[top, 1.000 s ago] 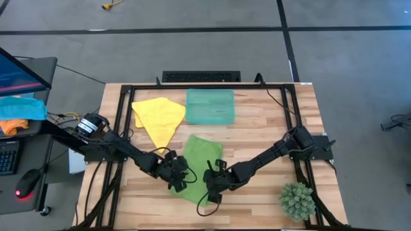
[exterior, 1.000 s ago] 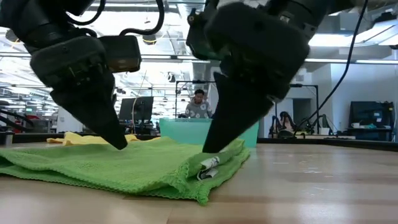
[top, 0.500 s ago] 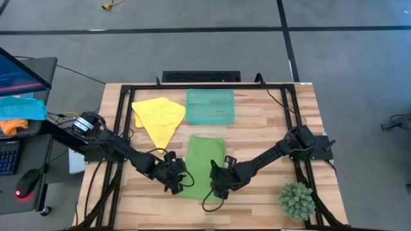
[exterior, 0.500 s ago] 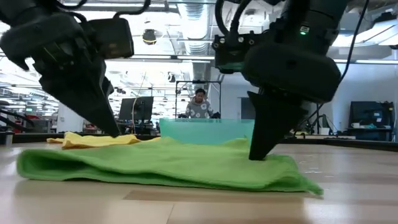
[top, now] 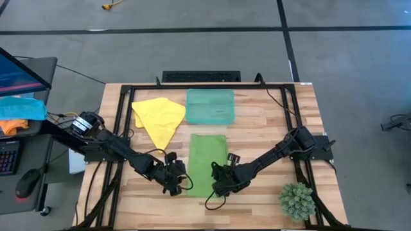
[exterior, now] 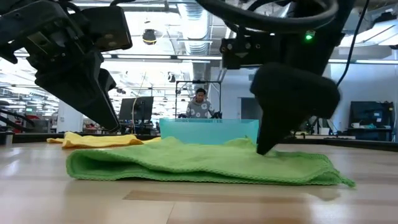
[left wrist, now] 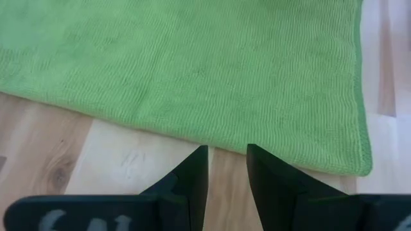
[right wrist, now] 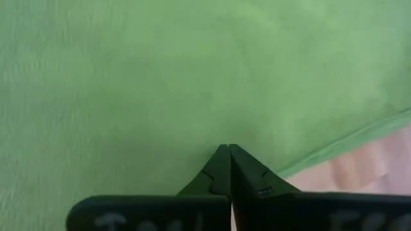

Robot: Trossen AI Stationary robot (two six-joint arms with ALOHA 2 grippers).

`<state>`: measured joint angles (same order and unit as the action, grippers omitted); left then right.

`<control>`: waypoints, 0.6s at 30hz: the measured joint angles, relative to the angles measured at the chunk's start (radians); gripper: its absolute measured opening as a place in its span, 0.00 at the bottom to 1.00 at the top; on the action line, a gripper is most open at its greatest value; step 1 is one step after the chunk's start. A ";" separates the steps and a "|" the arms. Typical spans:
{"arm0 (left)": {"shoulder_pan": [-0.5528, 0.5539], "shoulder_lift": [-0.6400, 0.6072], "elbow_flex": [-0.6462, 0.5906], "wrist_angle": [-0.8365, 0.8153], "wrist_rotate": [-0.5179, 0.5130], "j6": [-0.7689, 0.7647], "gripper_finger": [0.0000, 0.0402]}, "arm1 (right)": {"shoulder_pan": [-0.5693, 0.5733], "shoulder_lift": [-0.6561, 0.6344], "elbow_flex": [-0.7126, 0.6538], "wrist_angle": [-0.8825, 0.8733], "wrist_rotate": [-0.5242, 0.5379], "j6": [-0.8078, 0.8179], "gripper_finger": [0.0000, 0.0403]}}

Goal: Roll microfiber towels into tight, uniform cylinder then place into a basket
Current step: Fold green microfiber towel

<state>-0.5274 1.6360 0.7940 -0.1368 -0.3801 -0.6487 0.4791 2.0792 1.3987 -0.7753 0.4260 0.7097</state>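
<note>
The lime green towel (top: 207, 160) lies flat on the table as a long rectangle, one short end toward the teal basket (top: 210, 106). The yellow towel (top: 158, 119) lies loosely spread to the left of the basket. My right gripper (top: 217, 185) is shut, its tips down on the green towel (right wrist: 160, 83) near the near right corner. My left gripper (left wrist: 228, 149) stands open by a narrow gap just off the towel's left edge (left wrist: 192, 138). It is over bare wood with nothing between its fingers, and in the low view (exterior: 114, 127) it hangs above the cloth. My right gripper presses its shut fingertips (right wrist: 221, 157) down on the green towel's top face, a little in from the right edge (right wrist: 334, 149) near the near end. The fingers come steeply from above, slanting in from the table's right. The cloth lies flat on the table under them (exterior: 264, 151).
A small green plant (top: 297, 200) stands at the near right corner. Black frame rails (top: 122, 109) run along the table's left, right and far sides. Blue and orange cloths (top: 19, 110) lie on a side desk left of the table. A person (exterior: 199, 102) sits far behind the basket.
The green towel lay askew with its right end folded over. It is now spread flat and square to the table. My right gripper has dragged that end toward the table's right edge and tipped steeper. My left gripper has come off the cloth and risen a little.
</note>
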 joint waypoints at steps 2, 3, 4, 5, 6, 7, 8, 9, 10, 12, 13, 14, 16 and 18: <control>0.000 0.000 0.000 0.000 0.000 0.002 0.24 | -0.007 0.000 0.000 0.000 0.009 0.000 0.03; 0.001 0.000 0.000 0.000 0.000 0.002 0.24 | -0.011 0.000 0.000 0.003 0.010 0.000 0.03; 0.001 0.000 0.000 0.000 0.000 0.002 0.24 | -0.015 0.000 0.000 0.005 0.012 0.000 0.03; 0.000 0.000 0.000 0.000 0.000 0.000 0.24 | -0.018 0.000 0.000 0.005 0.014 0.000 0.03; 0.000 0.000 0.000 0.000 0.000 -0.002 0.24 | -0.019 0.000 0.000 0.005 0.015 0.000 0.04; 0.000 0.000 0.000 0.000 0.000 -0.002 0.24 | -0.017 0.000 0.000 0.005 0.018 0.000 0.04; 0.000 0.000 0.000 0.000 0.000 -0.002 0.24 | -0.013 0.000 0.000 0.005 0.022 0.000 0.05; 0.000 0.000 0.000 0.000 0.000 -0.002 0.24 | -0.007 -0.002 0.000 0.003 0.025 0.000 0.05; 0.000 0.000 0.000 0.000 -0.001 -0.002 0.24 | 0.001 -0.008 0.000 -0.007 0.026 0.000 0.05; 0.000 0.000 0.000 0.005 -0.008 0.013 0.24 | 0.017 -0.022 0.002 -0.017 0.035 -0.001 0.06; -0.004 0.000 0.000 0.013 -0.013 0.026 0.24 | 0.024 -0.026 0.004 -0.017 0.040 -0.001 0.06; -0.008 0.000 0.000 0.024 -0.018 0.044 0.24 | 0.034 -0.036 0.002 -0.032 0.047 0.000 0.05; -0.023 0.000 0.015 0.026 -0.025 0.075 0.24 | 0.052 -0.056 0.001 -0.045 0.056 0.005 0.05; -0.043 0.000 0.048 0.021 -0.030 0.107 0.24 | 0.079 -0.082 0.003 -0.058 0.083 0.006 0.05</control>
<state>-0.5704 1.6360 0.8425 -0.1160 -0.4103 -0.5417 0.5578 1.9971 1.4012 -0.8329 0.5086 0.7158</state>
